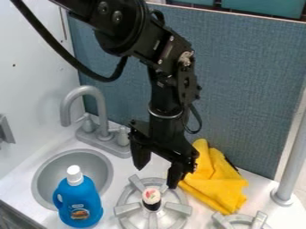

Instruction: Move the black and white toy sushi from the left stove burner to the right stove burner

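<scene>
The hand (156, 173) hangs wide open and empty above the burner (177, 208), the sushi (151, 196) sitting ungrasped at its middle, with the cloth (218, 184) bunched just beside it and the bottle (79, 201) upright by the sink (90, 166).

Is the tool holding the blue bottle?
No, the tool hangs open above the burner, and the blue bottle stands apart from it.
</scene>
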Available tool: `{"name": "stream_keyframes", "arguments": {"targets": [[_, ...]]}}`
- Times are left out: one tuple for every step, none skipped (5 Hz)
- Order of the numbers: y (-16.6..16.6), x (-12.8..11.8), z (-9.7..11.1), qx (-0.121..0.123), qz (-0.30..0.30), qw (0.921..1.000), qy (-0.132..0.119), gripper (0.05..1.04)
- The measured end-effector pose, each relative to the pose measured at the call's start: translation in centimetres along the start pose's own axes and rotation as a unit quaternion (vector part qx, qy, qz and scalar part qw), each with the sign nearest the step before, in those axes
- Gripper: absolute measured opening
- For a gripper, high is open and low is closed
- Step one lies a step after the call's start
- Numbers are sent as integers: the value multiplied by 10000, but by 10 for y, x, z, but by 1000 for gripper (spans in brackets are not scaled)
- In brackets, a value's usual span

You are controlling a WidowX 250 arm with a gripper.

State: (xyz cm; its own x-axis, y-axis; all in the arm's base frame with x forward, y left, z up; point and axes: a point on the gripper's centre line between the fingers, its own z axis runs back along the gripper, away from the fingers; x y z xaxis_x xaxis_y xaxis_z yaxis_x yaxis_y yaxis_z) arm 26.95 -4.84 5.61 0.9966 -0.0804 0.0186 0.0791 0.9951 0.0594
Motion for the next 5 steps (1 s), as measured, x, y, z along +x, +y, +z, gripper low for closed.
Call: {"name": "stream_keyframes", "arguments": {"targets": [[0,-2,-7,13,-9,9999,106,1004],[12,13,-29,14,23,9999,-119,1004],[29,19,-58,-110,119,9998,-109,1004],[41,24,-88,-180,96,9998,-24,1004],[44,26,-108,-274,8,9995,149,1004]]}}
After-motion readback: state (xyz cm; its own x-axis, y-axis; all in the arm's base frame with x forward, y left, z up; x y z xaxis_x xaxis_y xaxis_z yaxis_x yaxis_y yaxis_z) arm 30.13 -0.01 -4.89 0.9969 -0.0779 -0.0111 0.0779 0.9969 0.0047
